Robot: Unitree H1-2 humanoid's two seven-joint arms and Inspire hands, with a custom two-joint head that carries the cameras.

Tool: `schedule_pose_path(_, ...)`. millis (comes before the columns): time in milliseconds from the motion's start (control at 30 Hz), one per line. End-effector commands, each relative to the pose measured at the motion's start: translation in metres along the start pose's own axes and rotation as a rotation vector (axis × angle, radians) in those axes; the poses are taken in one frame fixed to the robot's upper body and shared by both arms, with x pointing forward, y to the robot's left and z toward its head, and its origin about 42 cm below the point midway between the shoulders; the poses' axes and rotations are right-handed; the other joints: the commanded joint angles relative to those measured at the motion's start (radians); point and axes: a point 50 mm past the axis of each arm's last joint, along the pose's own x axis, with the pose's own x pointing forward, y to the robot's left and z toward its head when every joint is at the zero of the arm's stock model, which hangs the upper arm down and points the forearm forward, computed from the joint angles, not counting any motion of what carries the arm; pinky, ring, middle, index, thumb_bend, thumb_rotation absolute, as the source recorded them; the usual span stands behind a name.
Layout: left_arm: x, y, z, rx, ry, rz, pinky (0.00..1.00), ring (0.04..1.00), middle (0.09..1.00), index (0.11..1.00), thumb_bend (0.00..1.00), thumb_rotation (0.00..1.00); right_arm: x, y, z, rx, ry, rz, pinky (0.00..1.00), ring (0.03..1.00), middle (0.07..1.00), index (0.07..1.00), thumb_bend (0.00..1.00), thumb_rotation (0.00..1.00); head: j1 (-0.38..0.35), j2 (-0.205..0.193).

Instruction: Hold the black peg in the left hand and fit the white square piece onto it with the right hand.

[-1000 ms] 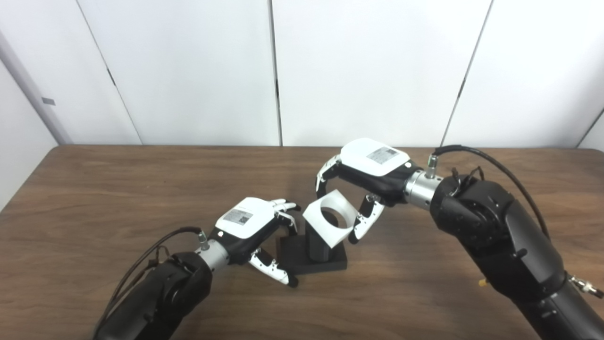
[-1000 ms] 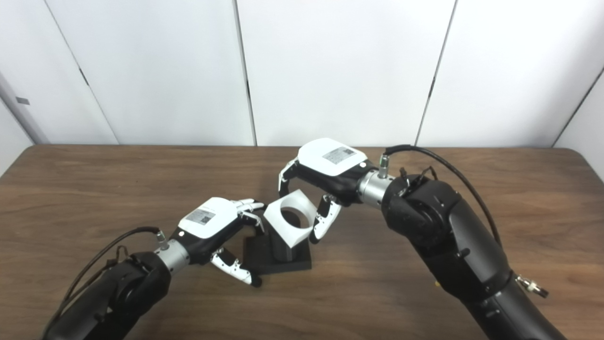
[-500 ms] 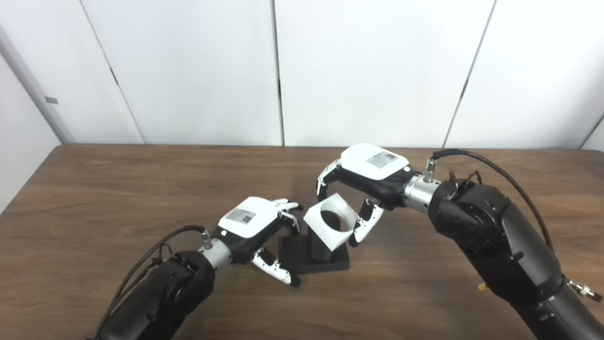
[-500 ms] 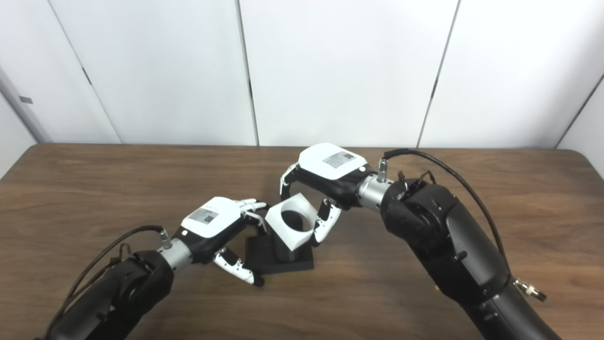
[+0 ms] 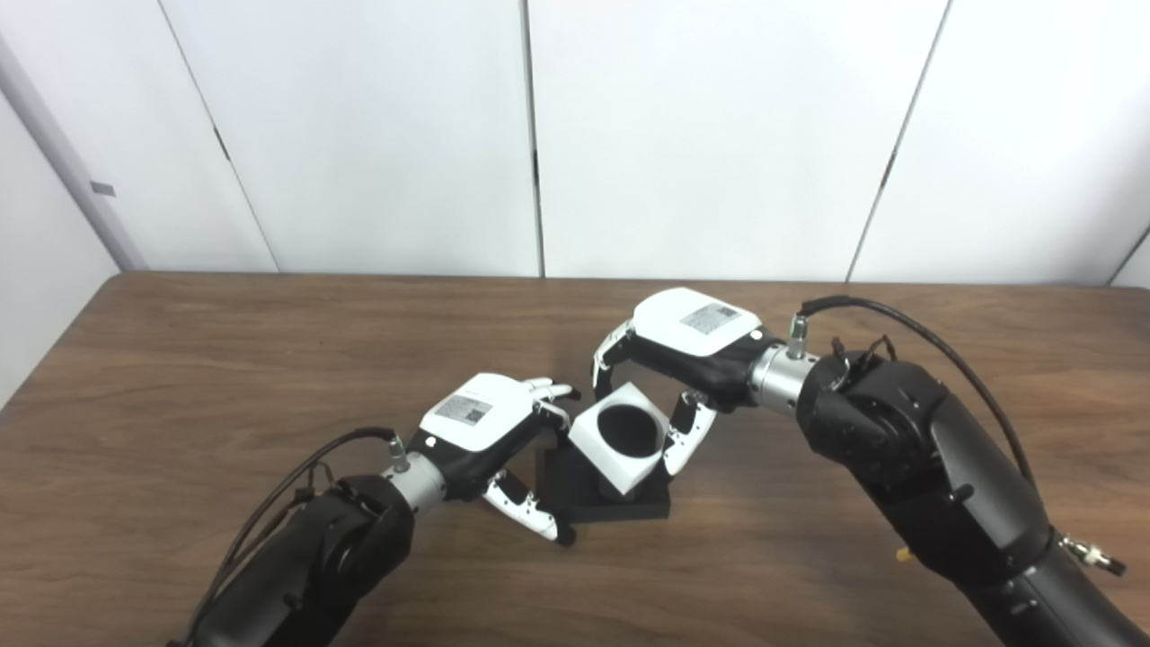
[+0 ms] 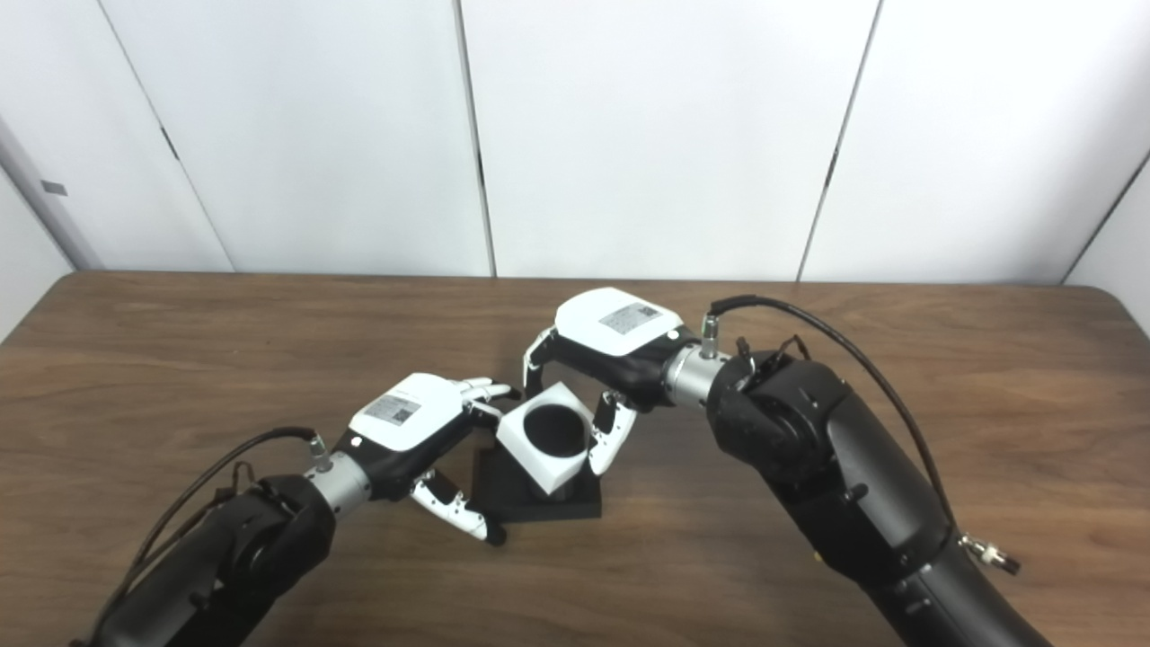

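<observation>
Right hand (image 5: pixel 678 359) clamped on white square piece (image 5: pixel 618 439), round hole ringing black peg (image 5: pixel 626 431). Left hand (image 5: pixel 485 429) gripping peg's base (image 5: pixel 611 503) on table (image 5: pixel 180 359).

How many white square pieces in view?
1. The white square piece sits over the black peg, between the fingers of the right hand; none elsewhere on the table, though the arms could hide some.

Bright, even light falls from overhead, and the dark brown wooden table (image 5: pixel 180 377) carries a pale sheen along its far edge, with only soft, short shadows near its middle. Both views are slightly soft; the wall panel seams behind the table splay outward toward the sides.
</observation>
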Motion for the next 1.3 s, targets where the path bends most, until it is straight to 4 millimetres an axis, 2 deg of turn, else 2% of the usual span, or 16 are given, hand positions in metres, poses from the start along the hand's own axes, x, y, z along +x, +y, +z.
schedule_pose_path(0,0.001,-0.03,0.011,0.023,-0.01,-0.133,0.84,0.908,0.901,0.489,0.52,0.07,0.004,-0.013,0.005,-0.038,-0.028,-0.029,0.85,0.818,0.75,0.475,0.52,0.14,0.003,0.003)
schedule_pose_path(200,0.002,-0.031,0.011,0.02,-0.007,-0.135,0.84,0.912,0.904,0.489,0.52,0.07,0.009,-0.012,0.009,-0.048,-0.029,-0.006,0.86,0.824,0.754,0.475,0.52,0.14,0.006,0.003)
schedule_pose_path(400,0.002,-0.03,0.012,0.022,-0.005,-0.139,0.85,0.916,0.906,0.489,0.52,0.07,0.009,-0.014,0.01,-0.053,0.005,0.098,0.91,0.836,0.781,0.492,0.52,0.16,0.003,0.005)
schedule_pose_path(433,0.002,-0.03,0.012,0.024,-0.005,-0.14,0.85,0.916,0.906,0.489,0.52,0.07,0.009,-0.014,0.009,-0.046,0.01,0.105,0.9,0.838,0.79,0.595,0.74,0.28,0.004,0.006)
schedule_pose_path(467,0.002,-0.03,0.012,0.025,-0.004,-0.141,0.85,0.916,0.906,0.489,0.52,0.07,0.009,-0.014,0.008,-0.04,0.014,0.108,0.9,0.839,0.797,0.642,0.83,0.32,0.004,0.006)
schedule_pose_path(567,0.002,-0.03,0.012,0.02,-0.006,-0.135,0.85,0.915,0.906,0.489,0.52,0.07,0.007,-0.012,0.006,-0.032,0.021,0.107,0.89,0.844,0.809,0.689,0.92,0.35,0.002,0.006)
schedule_pose_path(1267,0.002,-0.028,0.009,0.008,-0.007,-0.124,0.85,0.922,0.912,0.485,0.52,0.07,0.003,-0.015,-0.002,-0.038,0.041,0.094,0.88,0.86,0.832,0.726,0.91,0.33,0.0,0.007)
